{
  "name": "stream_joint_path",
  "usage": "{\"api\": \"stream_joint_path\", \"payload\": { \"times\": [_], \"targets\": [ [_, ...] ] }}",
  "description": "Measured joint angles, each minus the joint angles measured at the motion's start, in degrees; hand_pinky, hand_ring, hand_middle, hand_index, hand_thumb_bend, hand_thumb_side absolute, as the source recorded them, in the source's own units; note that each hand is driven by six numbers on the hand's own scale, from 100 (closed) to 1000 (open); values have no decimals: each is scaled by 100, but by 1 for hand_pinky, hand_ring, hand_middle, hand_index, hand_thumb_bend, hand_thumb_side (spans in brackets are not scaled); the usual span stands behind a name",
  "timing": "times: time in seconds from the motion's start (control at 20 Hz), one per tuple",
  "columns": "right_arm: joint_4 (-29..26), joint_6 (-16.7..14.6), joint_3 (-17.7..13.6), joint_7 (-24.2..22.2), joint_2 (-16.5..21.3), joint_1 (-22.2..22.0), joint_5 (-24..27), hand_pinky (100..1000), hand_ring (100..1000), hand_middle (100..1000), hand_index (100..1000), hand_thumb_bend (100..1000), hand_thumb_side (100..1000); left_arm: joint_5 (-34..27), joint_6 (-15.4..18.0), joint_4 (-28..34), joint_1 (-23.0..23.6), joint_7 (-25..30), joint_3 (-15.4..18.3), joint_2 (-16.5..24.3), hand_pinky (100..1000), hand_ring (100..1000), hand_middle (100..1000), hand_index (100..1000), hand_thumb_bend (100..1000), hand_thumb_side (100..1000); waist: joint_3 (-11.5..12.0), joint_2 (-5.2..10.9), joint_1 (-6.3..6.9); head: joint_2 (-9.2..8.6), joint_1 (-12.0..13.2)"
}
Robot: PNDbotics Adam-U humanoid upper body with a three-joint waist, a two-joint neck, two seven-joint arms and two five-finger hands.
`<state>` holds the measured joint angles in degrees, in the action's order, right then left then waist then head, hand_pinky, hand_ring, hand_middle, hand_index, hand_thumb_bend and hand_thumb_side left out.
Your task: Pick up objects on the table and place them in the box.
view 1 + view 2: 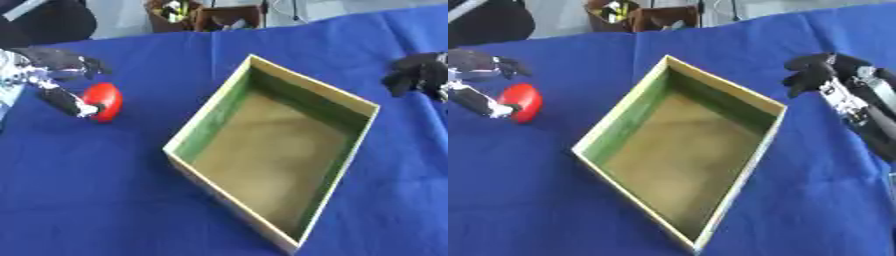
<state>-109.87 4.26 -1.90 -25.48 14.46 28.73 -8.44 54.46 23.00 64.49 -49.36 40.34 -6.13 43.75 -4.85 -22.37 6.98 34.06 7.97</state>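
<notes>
Nearest the camera, an open-topped box (262,150) with pale rims and green inner walls sits skewed on the blue tablecloth (87,200), one corner pointing toward the viewer; its brown floor holds nothing. Farther back on the left, a red rounded object (103,101) lies on the cloth, well apart from the box, and the left hand (61,75) hovers beside it, fully open. On the right, beyond the box's far wall, the right hand (824,72) hovers with dark fingers bent downward, gripping nothing. At the far edge stands a brown container (206,15) of cluttered items.
</notes>
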Motion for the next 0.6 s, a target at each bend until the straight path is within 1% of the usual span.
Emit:
{"api": "stream_joint_path", "payload": {
  "times": [0.1, 0.25, 0.4, 0.6],
  "targets": [
    [0, 0, 11, 0, 8, 1, 0, 774, 745, 496, 772, 100, 802, 49, -33, -30, 0, 33, 0, -6, 716, 848, 994, 1000, 604, 641, -6, -11, 1, -9, 2],
    [1, 0, 14, -1, 29, 1, 0, 774, 743, 494, 771, 100, 796, 88, -84, -51, 0, 85, -1, -39, 723, 850, 999, 1000, 659, 673, -6, -35, 7, -16, 2],
    [1, 2, 14, -2, 41, 1, 0, 773, 741, 493, 769, 100, 794, 112, -121, -60, 0, 122, -2, -42, 724, 850, 999, 1000, 675, 679, -12, -53, 28, -26, 3],
    [1, 3, 14, -3, 42, 1, 0, 774, 740, 491, 768, 100, 792, 154, -139, -77, 0, 140, -2, -43, 698, 834, 990, 1000, 659, 671, -38, -65, 35, -46, 14]
  ]
}}
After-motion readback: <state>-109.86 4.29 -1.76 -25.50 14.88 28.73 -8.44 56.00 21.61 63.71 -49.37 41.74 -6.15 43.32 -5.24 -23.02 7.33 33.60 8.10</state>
